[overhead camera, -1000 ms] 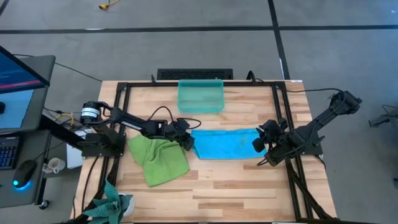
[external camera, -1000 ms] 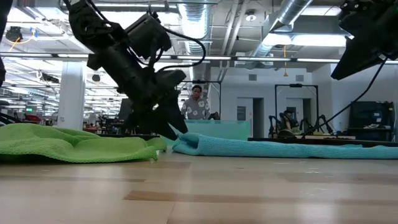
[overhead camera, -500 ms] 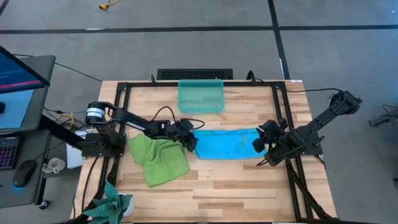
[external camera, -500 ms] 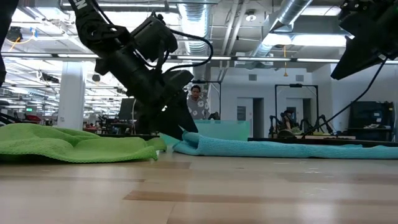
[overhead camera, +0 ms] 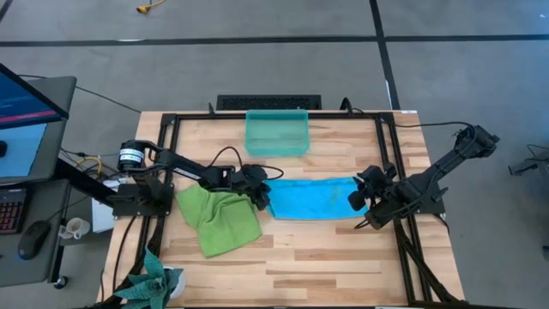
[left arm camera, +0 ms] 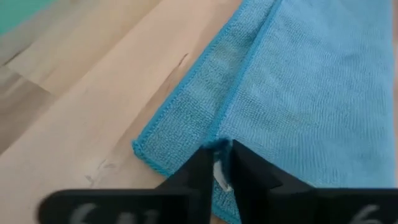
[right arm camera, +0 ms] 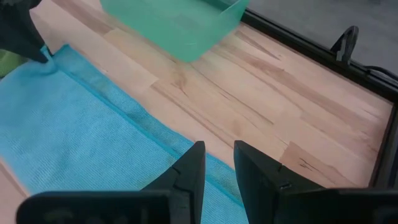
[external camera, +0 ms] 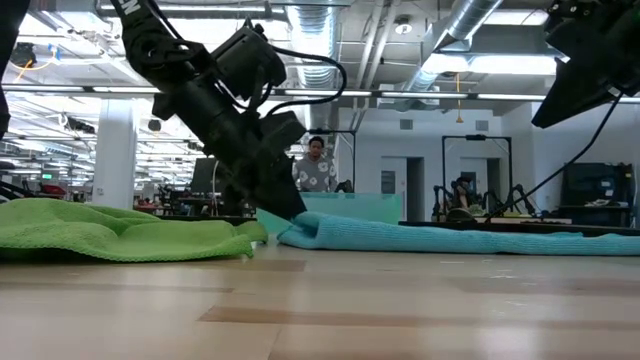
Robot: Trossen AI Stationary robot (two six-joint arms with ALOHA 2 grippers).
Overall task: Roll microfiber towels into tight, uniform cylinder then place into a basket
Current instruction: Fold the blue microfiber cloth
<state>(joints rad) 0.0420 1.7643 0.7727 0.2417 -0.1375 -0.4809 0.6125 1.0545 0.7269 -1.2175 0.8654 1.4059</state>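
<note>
Two towels lie on the wooden table (overhead camera: 343,257). The sky-blue towel (overhead camera: 313,198) is folded into a long band, and its long axis runs from left to right across the middle of the table. Its left end points to the lime-green towel (overhead camera: 219,221), which lies crumpled just beside it, nearer the left side.

The left gripper (overhead camera: 262,193) is low at the left end of the blue band. In the left wrist view its fingers (left arm camera: 202,169) are closed almost together and pinch the folded edge of the blue cloth.

The right gripper (overhead camera: 354,201) is over the right end of the same band. Its fingers (right arm camera: 191,167) stand partly apart with nothing between them.

The teal-green basket (overhead camera: 276,133) stands at the far edge, behind the blue towel. I see only its translucent walls and bottom.
</note>
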